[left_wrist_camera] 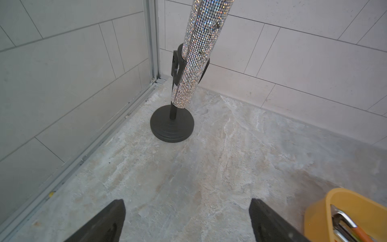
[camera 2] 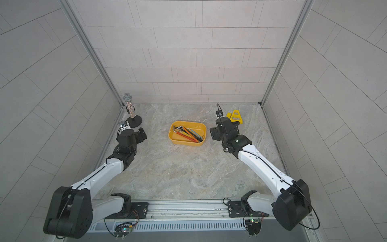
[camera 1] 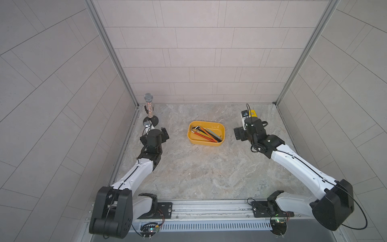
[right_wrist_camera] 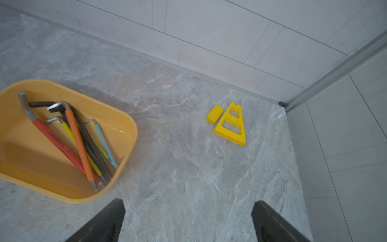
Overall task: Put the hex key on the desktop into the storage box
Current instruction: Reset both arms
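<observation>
The yellow storage box (camera 1: 201, 143) stands at the middle back of the marbled desktop (camera 1: 199, 171), and shows in both top views (camera 2: 184, 143). Several hex keys (camera 1: 206, 134) with coloured handles lie inside it, seen close in the right wrist view (right_wrist_camera: 77, 140). No hex key shows on the bare desktop. My left gripper (left_wrist_camera: 186, 203) hangs open over bare stone to the left of the box (left_wrist_camera: 318, 211), nothing between its fingers. To the right of the box (right_wrist_camera: 129, 125), my right gripper (right_wrist_camera: 188, 202) is open too and holds nothing.
A glittery microphone (camera 1: 149, 106) on a round black stand (left_wrist_camera: 172, 127) fills the back left corner. A yellow triangular stand (right_wrist_camera: 231, 125) and a small yellow block (right_wrist_camera: 214, 114) lie at the back right. Tiled walls close three sides.
</observation>
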